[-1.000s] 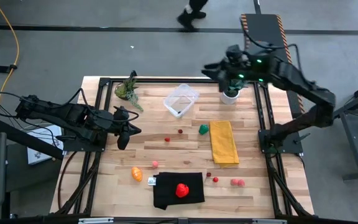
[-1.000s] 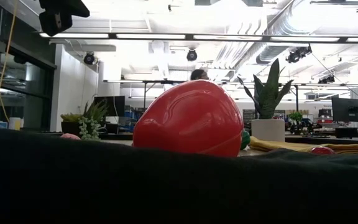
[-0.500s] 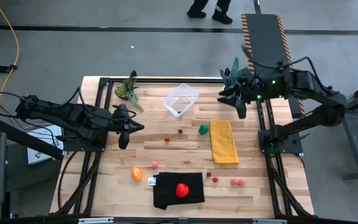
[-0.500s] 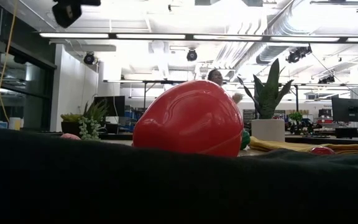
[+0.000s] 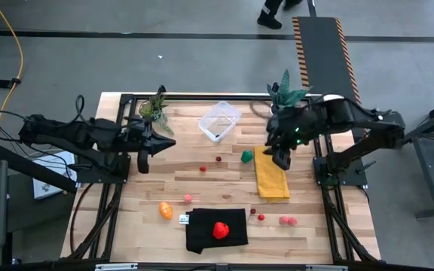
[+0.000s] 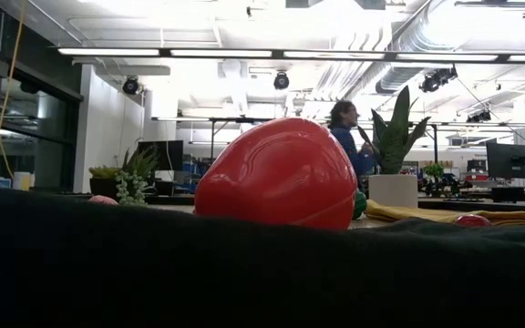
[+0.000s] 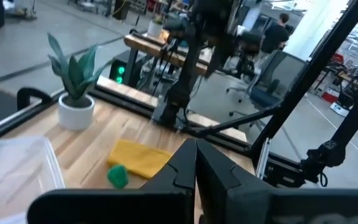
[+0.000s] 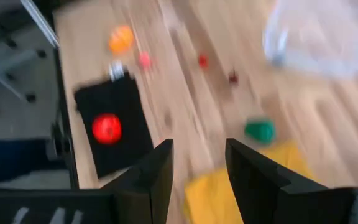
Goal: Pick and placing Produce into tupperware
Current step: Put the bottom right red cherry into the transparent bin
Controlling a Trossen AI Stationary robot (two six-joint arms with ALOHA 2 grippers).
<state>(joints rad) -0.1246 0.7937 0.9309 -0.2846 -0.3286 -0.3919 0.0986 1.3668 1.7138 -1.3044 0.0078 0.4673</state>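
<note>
The green produce piece (image 5: 246,156) lies on the bench (image 5: 202,196), touching or just beside the near edge of the yellow cloth (image 5: 271,173), and the clear tupperware (image 5: 219,121) sits well apart from it toward the far side, with nothing I can make out inside. The rest of the produce is scattered: a red strawberry-like piece (image 5: 220,229) on the black cloth (image 5: 215,229), an orange piece (image 5: 166,210) near the left rail, and small red berries (image 5: 218,159) between them.

My right pincer (image 5: 281,157) hangs over the yellow cloth just beside the green piece, its fingers (image 8: 160,171) apart and holding nothing. I judge I am moving on past that green piece toward the near side. The risk is the cloth: if I pass too low, one finger could land on the fabric, bunch it up, and nudge the piece away. The piece also looks rounded, so a knock could send it out across the bench.

The white pot (image 7: 76,113) with its plant stands close behind my arm; a careless swing toward the tupperware could clip it. The tub looks light, so a hard drop might shove it.

My left pincer (image 5: 143,143) waits by the left rail, fingers together and empty.
</note>
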